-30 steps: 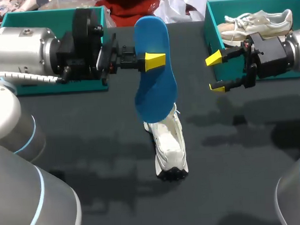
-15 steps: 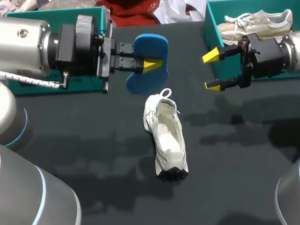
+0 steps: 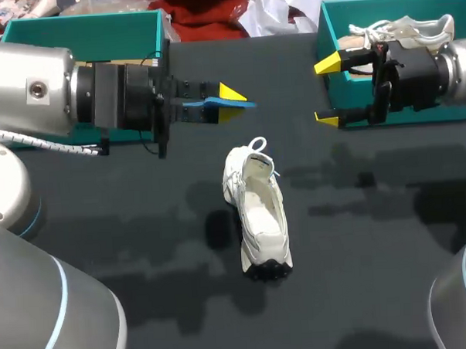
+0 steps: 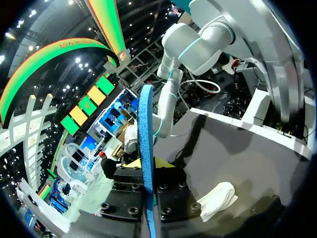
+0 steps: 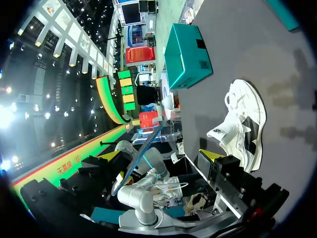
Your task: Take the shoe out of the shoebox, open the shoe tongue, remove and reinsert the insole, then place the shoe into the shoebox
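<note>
Had the white shoe [image 3: 258, 208] out of the box and standing on its sole in the middle of the dark table [image 3: 377, 276]. Saw its mouth wide open from above, with only white inside and nothing blue. Counted the first steps as done, then: shoe out, tongue opened, insole pulled free.

Held the blue insole [image 3: 214, 105] up in the air in the left gripper [image 3: 230, 104], away from the shoe and off to the left of it. Pinched it from two sides with both yellow fingers, thin edge showing from above. Saw the same thing from the left wrist: the insole [image 4: 146, 163] standing up like a thin blue wall right in the gripper, with the shoe [image 4: 218, 198] down on the table below.

Held the right gripper [image 3: 327, 91] over near the right teal box [image 3: 328, 23], fingers spread wide, holding nothing at all. Spotted a white shoe [image 3: 412, 29] lying in that box. Could not see much inside the left teal box [image 3: 80, 30], with the left arm in the way.

Seemed about halfway through. Had yet to slide the insole back into the white shoe and push it down flat. Had yet to lift the shoe and set it in a box. Could not tell which box was meant for it.
</note>
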`<control>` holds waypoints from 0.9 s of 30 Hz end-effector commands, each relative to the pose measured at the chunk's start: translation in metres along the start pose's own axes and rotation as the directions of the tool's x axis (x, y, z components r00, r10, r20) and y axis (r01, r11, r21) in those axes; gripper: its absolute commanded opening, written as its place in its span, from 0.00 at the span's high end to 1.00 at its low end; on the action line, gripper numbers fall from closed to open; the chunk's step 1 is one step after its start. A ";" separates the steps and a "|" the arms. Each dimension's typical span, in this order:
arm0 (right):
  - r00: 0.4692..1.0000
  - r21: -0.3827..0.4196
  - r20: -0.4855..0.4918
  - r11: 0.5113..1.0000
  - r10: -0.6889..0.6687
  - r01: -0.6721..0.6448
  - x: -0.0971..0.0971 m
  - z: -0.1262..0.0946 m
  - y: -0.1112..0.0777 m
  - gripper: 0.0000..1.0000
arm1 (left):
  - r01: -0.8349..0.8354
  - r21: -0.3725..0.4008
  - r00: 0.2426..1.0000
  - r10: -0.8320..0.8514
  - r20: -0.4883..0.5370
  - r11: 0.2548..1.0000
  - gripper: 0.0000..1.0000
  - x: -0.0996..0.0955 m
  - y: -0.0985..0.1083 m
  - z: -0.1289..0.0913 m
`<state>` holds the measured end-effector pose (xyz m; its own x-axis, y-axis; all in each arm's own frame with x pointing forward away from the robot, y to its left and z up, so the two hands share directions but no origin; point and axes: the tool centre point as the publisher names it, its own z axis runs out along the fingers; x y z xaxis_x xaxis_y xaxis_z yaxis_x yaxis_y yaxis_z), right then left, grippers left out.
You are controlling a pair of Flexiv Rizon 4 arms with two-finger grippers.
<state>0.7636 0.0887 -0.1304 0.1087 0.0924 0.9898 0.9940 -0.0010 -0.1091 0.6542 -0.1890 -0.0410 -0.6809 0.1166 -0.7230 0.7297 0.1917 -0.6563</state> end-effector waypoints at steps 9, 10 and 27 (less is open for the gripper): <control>1.000 0.002 -0.015 1.000 0.012 -0.012 0.000 0.005 0.005 0.00 | -0.464 0.029 0.879 0.456 0.138 0.885 1.00 0.017 0.005 0.006; 1.000 0.007 -0.020 1.000 0.019 -0.019 0.000 0.006 0.007 0.00 | -0.493 0.031 0.863 0.483 0.150 0.870 1.00 0.020 0.007 0.008; 0.990 0.000 -0.113 0.996 0.086 -0.087 0.003 0.038 0.024 0.00 | -0.717 -0.067 0.656 0.705 0.271 0.694 1.00 0.050 0.057 0.022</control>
<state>0.7831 0.1191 -0.1297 0.1949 -0.0161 0.9807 0.9807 -0.0133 -0.1951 0.6684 -0.1944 -0.1150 0.0570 0.0476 -0.9972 0.9925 0.1055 0.0617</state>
